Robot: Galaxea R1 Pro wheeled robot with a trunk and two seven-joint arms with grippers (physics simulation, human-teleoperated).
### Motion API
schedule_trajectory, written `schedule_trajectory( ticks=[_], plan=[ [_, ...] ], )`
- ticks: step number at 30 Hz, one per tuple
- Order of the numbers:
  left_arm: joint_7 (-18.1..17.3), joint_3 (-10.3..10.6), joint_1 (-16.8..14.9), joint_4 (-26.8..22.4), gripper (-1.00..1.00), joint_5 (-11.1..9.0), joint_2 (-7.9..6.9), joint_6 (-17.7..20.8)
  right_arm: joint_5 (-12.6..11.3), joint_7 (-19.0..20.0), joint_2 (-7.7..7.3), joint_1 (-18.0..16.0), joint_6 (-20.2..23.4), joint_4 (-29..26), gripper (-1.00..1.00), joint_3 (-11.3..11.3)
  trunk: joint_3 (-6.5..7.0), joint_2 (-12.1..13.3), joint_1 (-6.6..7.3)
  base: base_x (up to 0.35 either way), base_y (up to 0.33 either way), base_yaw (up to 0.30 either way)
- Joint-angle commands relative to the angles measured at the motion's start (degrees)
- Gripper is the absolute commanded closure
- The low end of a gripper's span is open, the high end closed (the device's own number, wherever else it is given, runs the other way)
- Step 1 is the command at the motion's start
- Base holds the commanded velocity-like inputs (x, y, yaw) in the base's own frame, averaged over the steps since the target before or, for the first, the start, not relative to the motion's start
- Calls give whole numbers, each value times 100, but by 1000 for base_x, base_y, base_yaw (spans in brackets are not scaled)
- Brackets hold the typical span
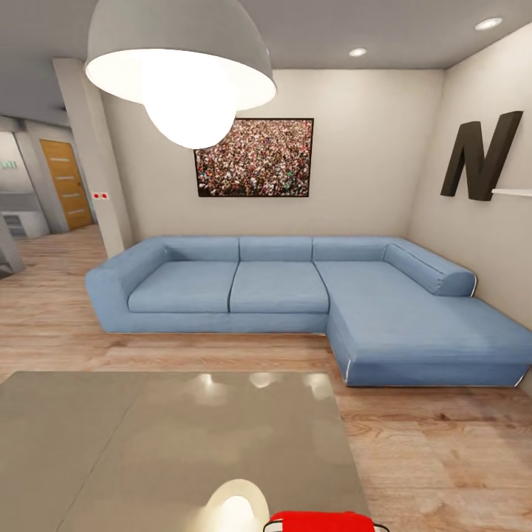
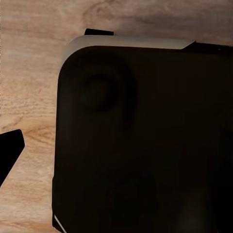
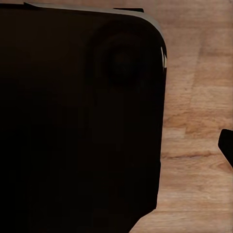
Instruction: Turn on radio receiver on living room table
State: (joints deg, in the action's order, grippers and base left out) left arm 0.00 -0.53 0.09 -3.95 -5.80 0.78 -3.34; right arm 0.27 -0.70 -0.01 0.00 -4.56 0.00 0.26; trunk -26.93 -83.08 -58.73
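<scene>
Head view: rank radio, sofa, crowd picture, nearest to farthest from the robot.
1. Radio receiver: bottom edge, on the table's near right end.
2. Sofa: beyond the table, across the floor.
3. Crowd picture: back wall, above the sofa.

Left wrist view: the body housing [image 2: 145, 145] is a large, near-black matte panel with a broadly rounded corner. A light grey rim [image 2: 131, 42] runs along one edge, ending in a slanted cut. A shallow circular boss [image 2: 104, 92] of the same dark finish sits near the corner. A small black tab [image 2: 99, 32] projects beyond the rim. The left fingertip [image 2: 9, 153] is plain black and tapered.

Right wrist view: the housing [image 3: 73, 121] has the same dark finish, rounded corner and round boss [image 3: 124, 60]. The right fingertip [image 3: 227, 145] is black and angular.
</scene>
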Motion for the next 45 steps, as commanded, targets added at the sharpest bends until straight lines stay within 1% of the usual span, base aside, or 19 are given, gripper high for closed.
schedule_trajectory(
  ticks=[1,21,28,36,45],
  plan=[
    [1,0,0,0,-100,0,2,3,0,0,1,0,0,0,-100,0,0,0,0,0,0,0],
    [-20,-9,0,-9,-100,29,43,17,-5,0,-15,0,1,0,-100,-8,0,0,0,0,0,0],
    [-41,13,0,-1,-100,70,161,10,-8,0,-23,0,-9,1,-100,-9,0,0,0,0,0,0],
    [-75,24,0,-7,-100,87,176,9,-33,-1,-41,0,-19,0,-100,-20,0,0,0,0,0,0],
    [-43,48,0,-7,-100,96,278,23,-40,0,-57,0,-27,2,-100,-35,0,0,0,0,0,0]
  ],
)
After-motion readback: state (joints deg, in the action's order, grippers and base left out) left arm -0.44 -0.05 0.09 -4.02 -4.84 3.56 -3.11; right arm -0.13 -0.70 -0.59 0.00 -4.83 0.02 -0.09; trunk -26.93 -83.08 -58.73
